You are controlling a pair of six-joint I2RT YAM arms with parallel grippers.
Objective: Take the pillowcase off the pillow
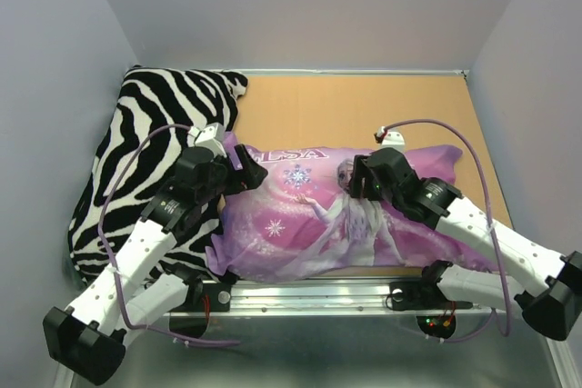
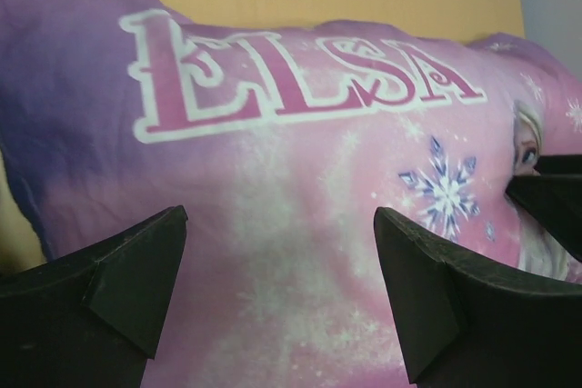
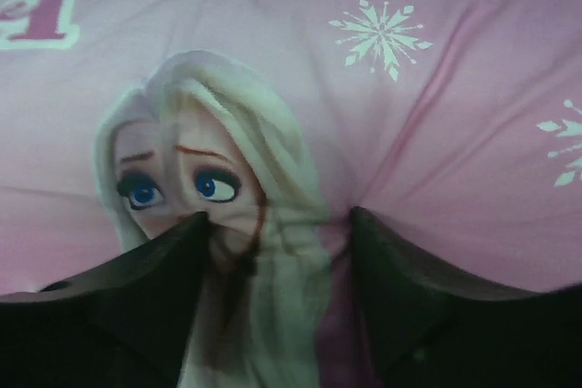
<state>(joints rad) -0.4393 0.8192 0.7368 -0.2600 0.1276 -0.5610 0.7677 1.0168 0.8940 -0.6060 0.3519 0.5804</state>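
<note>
Your left hand [image 2: 277, 233] hangs released over the pillowcase [image 1: 291, 224]; the right hand [image 3: 277, 229], unclenched, presses into it. Pinch only fabric, not the pillow.

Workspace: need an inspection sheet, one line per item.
Surface: tan tabletop, metal rail at near edge.
Job's things: pillowcase lying print up, filled out; pillow hidden inside.
Clutter: zebra cushion at left wall.
Grippers: left gripper open above the ELSA lettering; right gripper jaws apart, pressing into fabric at the princess's face.
Cables: purple cable looping along each arm.
Surroundings: grey walls on three sides.
</note>
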